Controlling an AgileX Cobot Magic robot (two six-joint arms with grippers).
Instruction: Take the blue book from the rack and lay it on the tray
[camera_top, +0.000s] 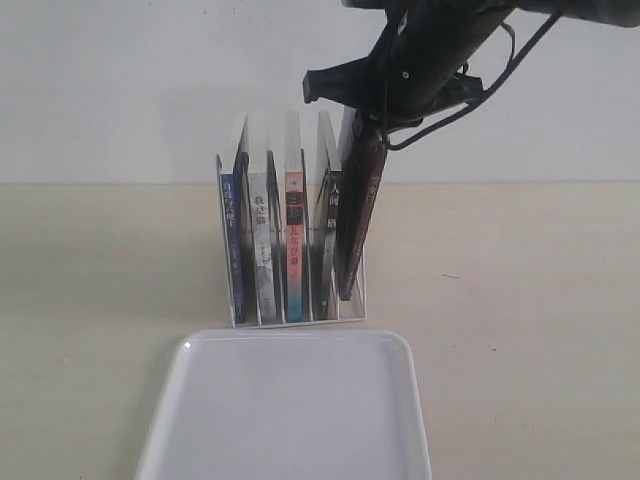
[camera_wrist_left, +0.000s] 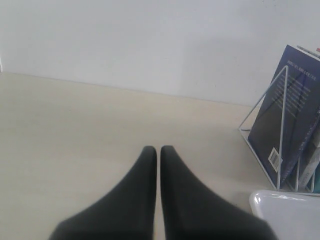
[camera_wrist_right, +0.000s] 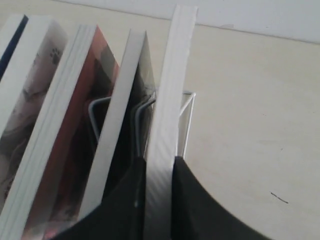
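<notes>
Rt pincer (camera_top: 365, 128) pinching dark brown paperback (camera_top: 358, 220) in white wire rack (camera_wrist_left: 282, 125). Let it go, back into the rack.

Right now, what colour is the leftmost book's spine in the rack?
Blue; the blue book shows best in the exterior view.

The pale, wood-grained table (camera_top: 520, 330) carries the white wire rack (camera_top: 224, 250) standing towards its back edge by the wall, the white tray (camera_top: 290, 420) lying flat just in front of the rack's base, and a small dark mark (camera_top: 450, 277) to the right of the rack.
</notes>
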